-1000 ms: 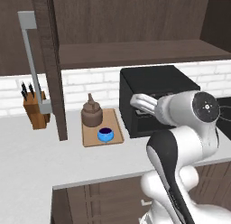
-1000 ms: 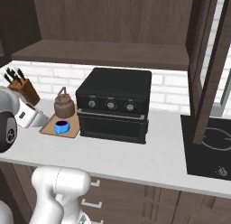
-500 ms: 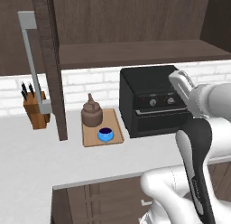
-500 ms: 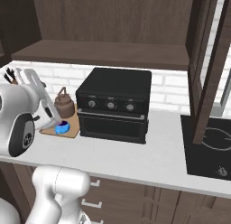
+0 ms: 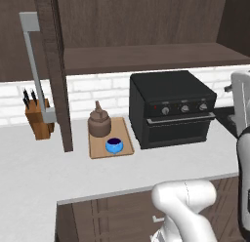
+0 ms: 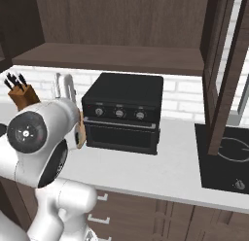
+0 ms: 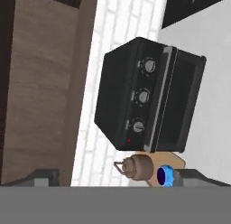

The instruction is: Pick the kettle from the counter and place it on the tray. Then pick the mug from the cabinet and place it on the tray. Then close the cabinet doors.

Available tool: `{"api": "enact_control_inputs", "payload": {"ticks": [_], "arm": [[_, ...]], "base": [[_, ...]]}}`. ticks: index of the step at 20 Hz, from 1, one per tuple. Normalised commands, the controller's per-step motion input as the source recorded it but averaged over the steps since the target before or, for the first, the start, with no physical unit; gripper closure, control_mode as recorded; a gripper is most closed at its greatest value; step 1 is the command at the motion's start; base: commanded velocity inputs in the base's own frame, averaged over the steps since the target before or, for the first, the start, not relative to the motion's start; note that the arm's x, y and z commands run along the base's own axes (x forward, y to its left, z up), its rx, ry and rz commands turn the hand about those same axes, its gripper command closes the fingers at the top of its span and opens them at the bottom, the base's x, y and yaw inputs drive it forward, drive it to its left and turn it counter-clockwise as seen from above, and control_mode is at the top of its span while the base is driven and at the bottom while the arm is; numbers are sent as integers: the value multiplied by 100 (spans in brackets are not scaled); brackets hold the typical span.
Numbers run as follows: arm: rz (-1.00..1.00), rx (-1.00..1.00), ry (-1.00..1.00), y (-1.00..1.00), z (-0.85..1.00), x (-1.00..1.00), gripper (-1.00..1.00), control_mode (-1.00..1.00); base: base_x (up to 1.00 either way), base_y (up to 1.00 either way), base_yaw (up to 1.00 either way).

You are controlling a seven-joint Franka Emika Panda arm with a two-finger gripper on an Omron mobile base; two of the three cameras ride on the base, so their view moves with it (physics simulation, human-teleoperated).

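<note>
The dark-brown kettle (image 5: 99, 123) and the blue mug (image 5: 114, 145) both stand on the light-wood tray (image 5: 125, 134), on the counter (image 5: 49, 168) left of the oven. In the hand view, which is rolled sideways, the kettle (image 7: 137, 166), mug (image 7: 164, 175) and tray (image 7: 178, 162) lie far off between the fingertips. My gripper (image 7: 119, 179) is open and holds nothing. The cabinet (image 5: 146, 58) shelf runs above the counter. Both cabinet doors stand open: the left one (image 5: 53, 65) with its grey handle (image 5: 35, 65), the right one (image 6: 221, 75).
A black oven (image 5: 171, 109) with three knobs sits mid-counter, right of the tray. A tan knife block (image 5: 38, 120) stands by the wall at far left. A black cooktop (image 6: 228, 157) lies at the right. My white arm (image 5: 241, 124) rises at the right edge.
My arm has swung across towards the right, with the gripper staying open. Kettle and mug have not moved.
</note>
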Motion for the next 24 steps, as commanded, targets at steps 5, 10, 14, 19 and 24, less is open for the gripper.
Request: {"api": "enact_control_inputs", "payload": {"ticks": [5,10,14,19,24], "arm": [[8,38,-12,-52,11,-36,-100,-100],[1,25,-9,-53,21,-38,-100,-100],[-40,1,3,-45,16,-21,-100,-100],[-44,1,1,-51,13,-26,-100,-100],[-49,1,1,-56,3,-38,-100,-100]], "base": [[0,0,0],[0,0,0],[0,0,0],[0,0,0],[0,0,0]]}}
